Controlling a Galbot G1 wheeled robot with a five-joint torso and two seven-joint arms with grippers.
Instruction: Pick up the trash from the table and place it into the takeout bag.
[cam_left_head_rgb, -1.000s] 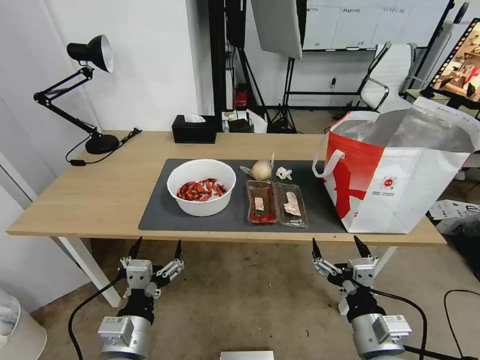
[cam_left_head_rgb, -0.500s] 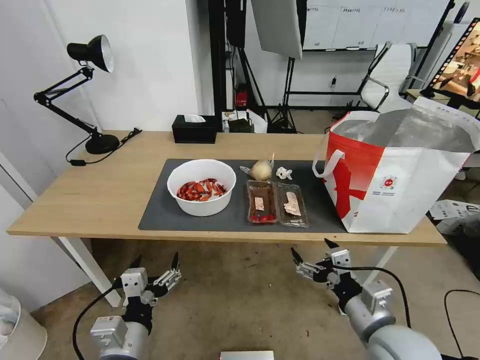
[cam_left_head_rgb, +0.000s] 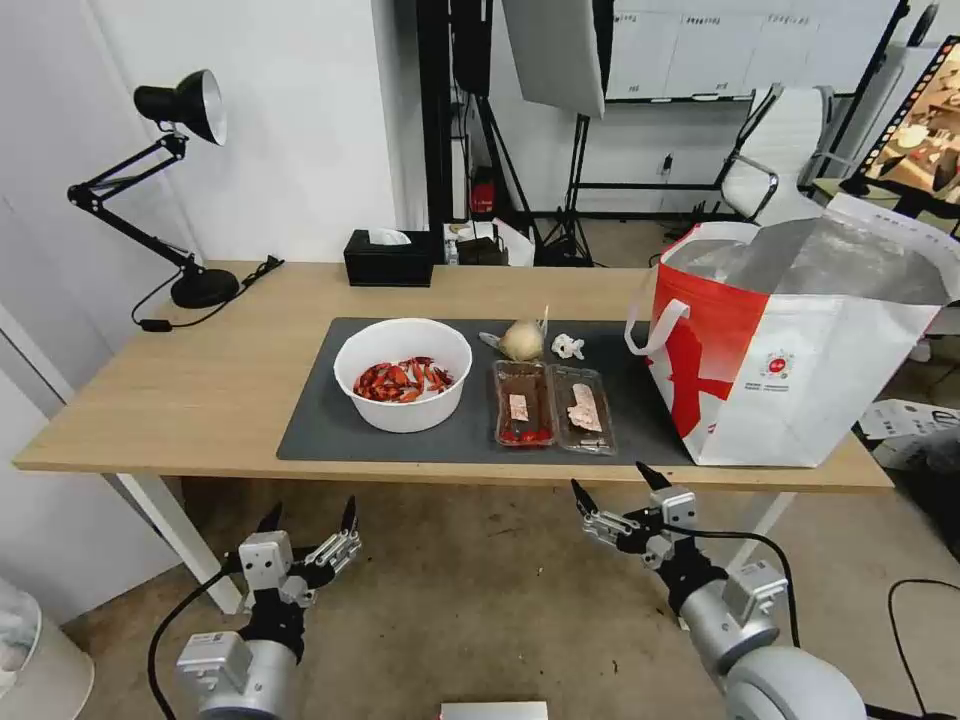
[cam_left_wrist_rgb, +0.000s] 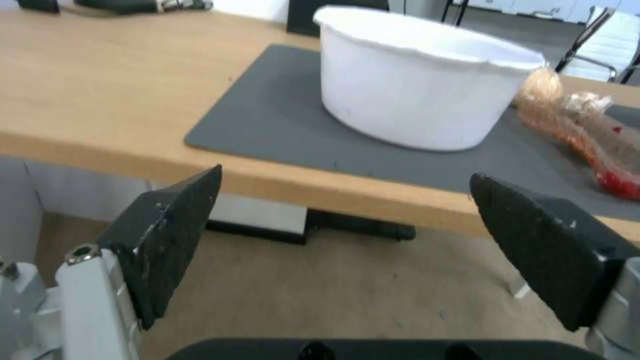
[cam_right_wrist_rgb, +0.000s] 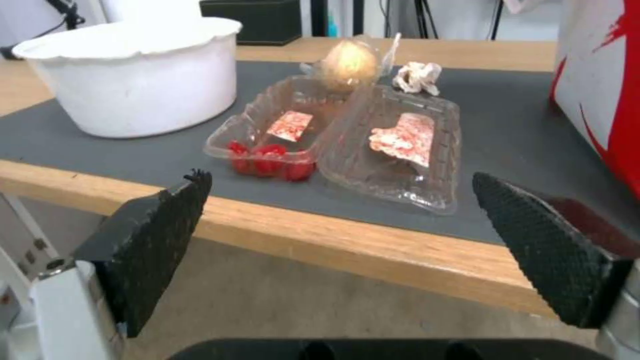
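You have both grippers below the near edge of the table (cam_left_head_rgb: 200, 400), over the floor; the left gripper (cam_left_head_rgb: 309, 512) sits in front of the white bowl (cam_left_head_rgb: 402, 388) with its fingers spread wide and holding nothing; the right gripper (cam_left_head_rgb: 612, 488), likewise spread and empty, is tilted toward the clear plastic tray (cam_left_head_rgb: 553, 405). All the trash lies on the dark grey mat (cam_left_head_rgb: 310, 425): the bowl holds red shell scraps, which the left wrist view hides behind the bowl's wall; the tray lies just beside the bowl with dark residue and some red bits in its two halves (you can't make out what the pale patches inside are); the tan ball (cam_left_head_rgb: 522, 340) and the small white wad (cam_left_head_rgb: 568, 347) lie just behind the tray. The takeout bag (cam_left_head_rgb: 790, 360) stands open at the table's right end, partly on the mat; its far side runs past the frame's edge, and its foil-lined interior is too shadowed to read.
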